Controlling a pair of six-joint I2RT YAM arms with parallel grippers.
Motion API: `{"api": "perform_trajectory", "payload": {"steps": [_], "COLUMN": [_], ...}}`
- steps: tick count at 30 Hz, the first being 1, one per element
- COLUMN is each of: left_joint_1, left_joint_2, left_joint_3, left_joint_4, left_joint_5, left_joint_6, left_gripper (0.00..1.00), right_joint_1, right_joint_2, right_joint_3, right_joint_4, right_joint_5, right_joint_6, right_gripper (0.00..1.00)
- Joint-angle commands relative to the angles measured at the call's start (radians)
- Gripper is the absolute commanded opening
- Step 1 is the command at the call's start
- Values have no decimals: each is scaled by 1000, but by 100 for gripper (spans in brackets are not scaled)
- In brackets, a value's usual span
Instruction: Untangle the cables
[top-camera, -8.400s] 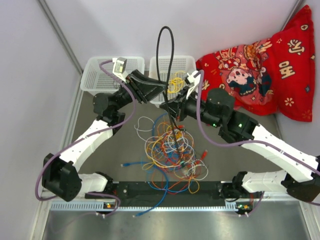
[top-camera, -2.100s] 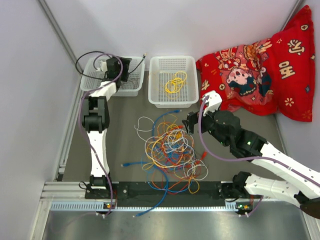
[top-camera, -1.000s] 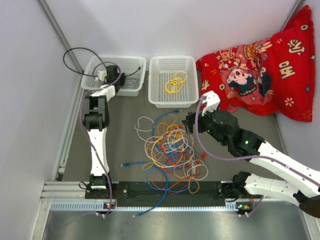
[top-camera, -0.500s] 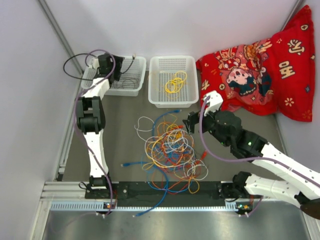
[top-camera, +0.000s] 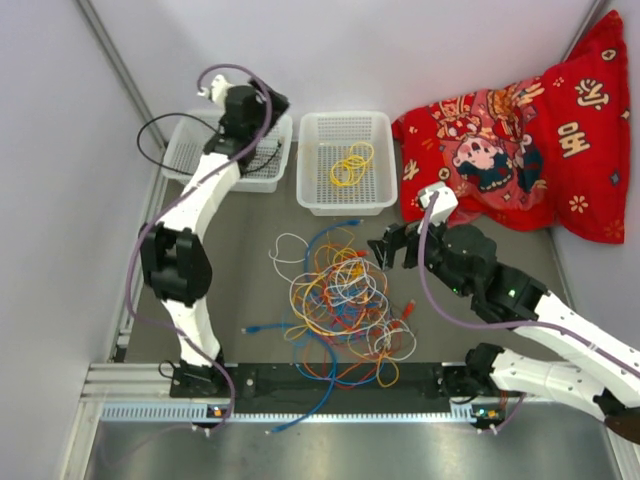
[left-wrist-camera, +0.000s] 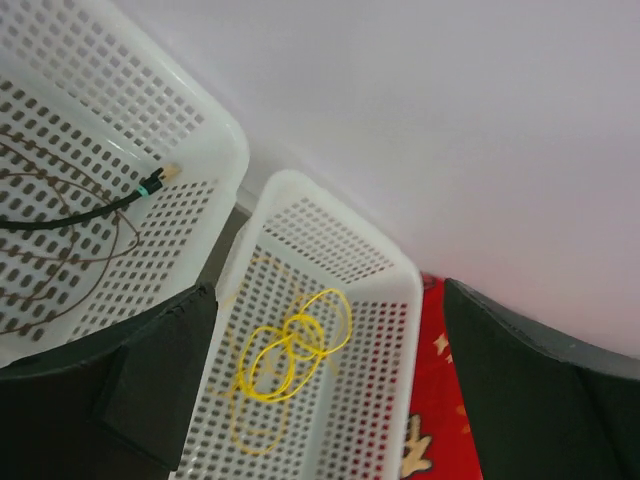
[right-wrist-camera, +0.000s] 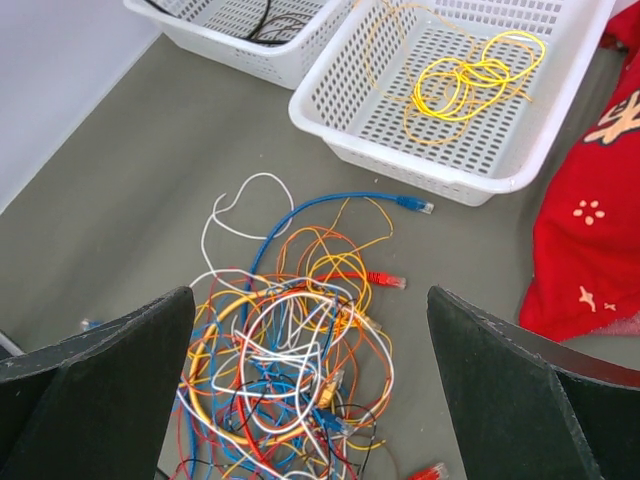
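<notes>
Leaving a multicoloured wire tangle (top-camera: 335, 292) unsorted, only a black cable (left-wrist-camera: 90, 208) and a yellow cable (top-camera: 348, 164) sit in white mesh baskets (top-camera: 346, 208); left gripper (left-wrist-camera: 322, 392), right gripper (right-wrist-camera: 310, 400) gape empty.

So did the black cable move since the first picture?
Yes. The black cable went from high over the tangled pile across to the left basket at the back.
</notes>
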Motion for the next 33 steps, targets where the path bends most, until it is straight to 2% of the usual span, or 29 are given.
{"api": "perform_trajectory", "payload": {"steps": [1, 2, 4, 7, 8, 10, 12, 14, 19, 21, 27, 31, 33], "left_joint_1": [-200, -237, -335, -438, -458, -501, -548, -588, -716, -758, -769, -771, -771], "left_joint_2": [-158, -210, -267, -414, -501, -629, -695, -752, -812, -830, -926, -999, -1019], "left_joint_3": [-104, -173, -253, -443, -552, -656, -779, -848, -945, -991, -1079, -1111, -1114], "left_joint_4": [-91, -91, -89, -69, -28, 10, 33, 3, -66, -66, -60, -62, -77], "left_joint_5": [-295, -389, -473, -538, -529, -405, -305, -286, -194, -208, -194, -191, -199], "left_joint_6": [305, 334, 377, 382, 385, 400, 396, 368, 264, 235, 184, 181, 181], "left_gripper": [99, 99, 99, 99, 99, 99, 99, 99, 94, 93, 92, 92, 92], "right_joint_1": [-5, -5, -5, -5, -5, -5, -5, -5, -5, -5, -5, -5, -5], "right_joint_2": [-28, -27, -30, -42, -48, -68, -74, -66, -48, -39, 62, 153, 206], "right_joint_3": [39, 41, 48, 39, 33, 9, -13, -30, -79, -108, -249, -269, -258], "right_joint_4": [-33, -42, -88, -123, -128, -128, -128, -159, -173, -147, -38, 63, 82], "right_joint_5": [-17, -8, 36, 85, 95, 99, 86, 56, -42, -94, -221, -273, -302], "right_joint_6": [35, 40, 52, 66, 69, 81, 113, 162, 215, 218, 275, 281, 275], "right_gripper": [99, 99, 98, 98, 98, 99, 99, 98, 96, 95, 92, 92, 88]}}
